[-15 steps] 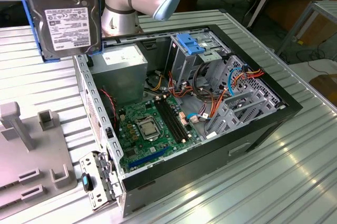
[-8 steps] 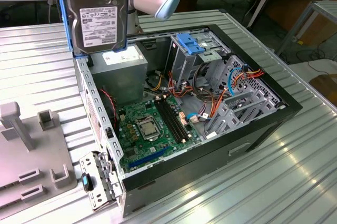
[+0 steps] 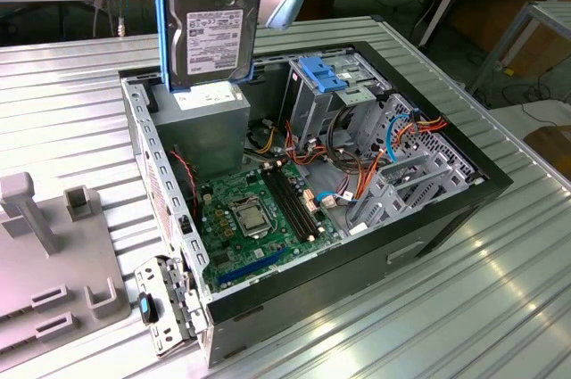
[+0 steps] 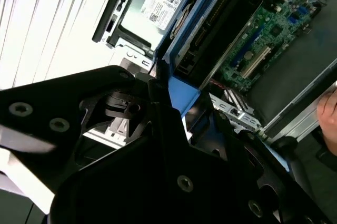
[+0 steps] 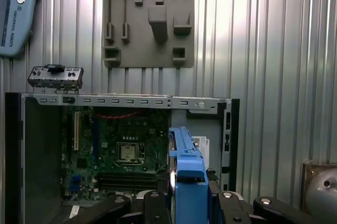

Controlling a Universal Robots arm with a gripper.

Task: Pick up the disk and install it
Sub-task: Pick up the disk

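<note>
While the tool (image 5: 188, 203) clamps the disk (image 3: 212, 22) upright, the power supply (image 3: 210, 129) sits beneath it.

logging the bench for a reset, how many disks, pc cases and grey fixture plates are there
disk: 1
computer case: 1
grey fixture plate: 1
total: 3
</note>
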